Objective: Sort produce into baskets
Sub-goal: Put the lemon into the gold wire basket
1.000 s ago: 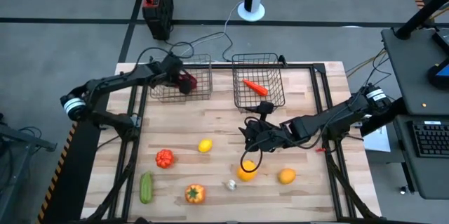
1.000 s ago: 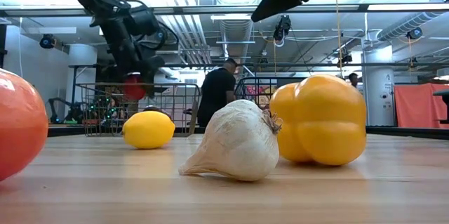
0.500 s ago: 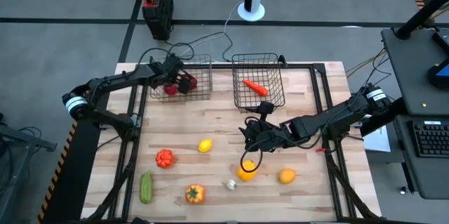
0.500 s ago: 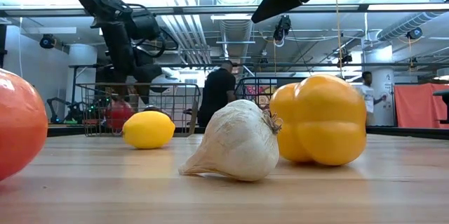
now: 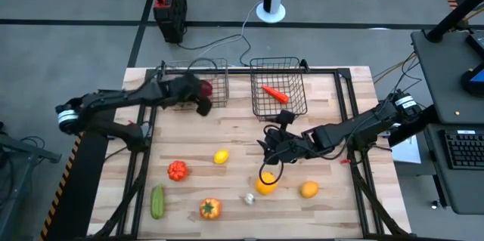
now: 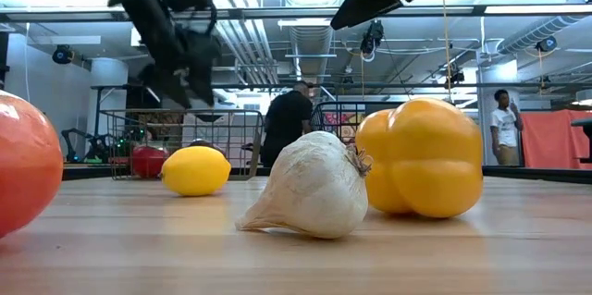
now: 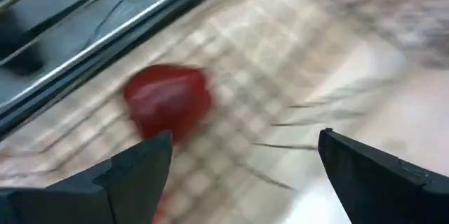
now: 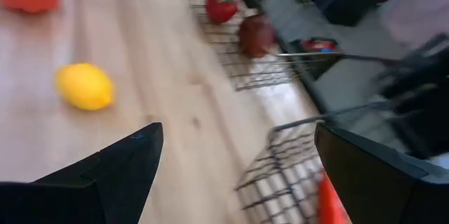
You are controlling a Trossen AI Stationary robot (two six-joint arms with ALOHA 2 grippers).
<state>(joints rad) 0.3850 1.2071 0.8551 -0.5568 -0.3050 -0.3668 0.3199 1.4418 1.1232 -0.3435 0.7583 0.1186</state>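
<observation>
Done: you have a carrot (image 5: 274,93) in the right basket (image 5: 278,88) at 12 o'clock, and red pieces (image 6: 150,160) in the left basket (image 5: 198,84) at 11.
Left: lemon (image 5: 221,157), tomato (image 5: 177,170), cucumber (image 5: 157,201), peppers (image 5: 210,208), garlic (image 5: 248,199) and orange (image 5: 308,190), loose from 5 to 8 o'clock.
Left gripper (image 7: 238,171): spread wide, empty, over its basket.
Right gripper (image 8: 231,161): parted, empty, above the yellow pepper (image 5: 265,183).
Writing: you can read none.

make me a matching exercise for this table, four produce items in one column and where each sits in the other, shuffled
Items:
1. long orange carrot
2. small yellow lemon
3. green cucumber
4. white garlic bulb

Places:
A. near left corner of the wooden table
B. inside the right dark wire-mesh basket
C. on the table just left of the yellow bell pepper
D. mid-table, right of the ribbed red tomato

Pairs: 1-B, 2-D, 3-A, 4-C
</observation>
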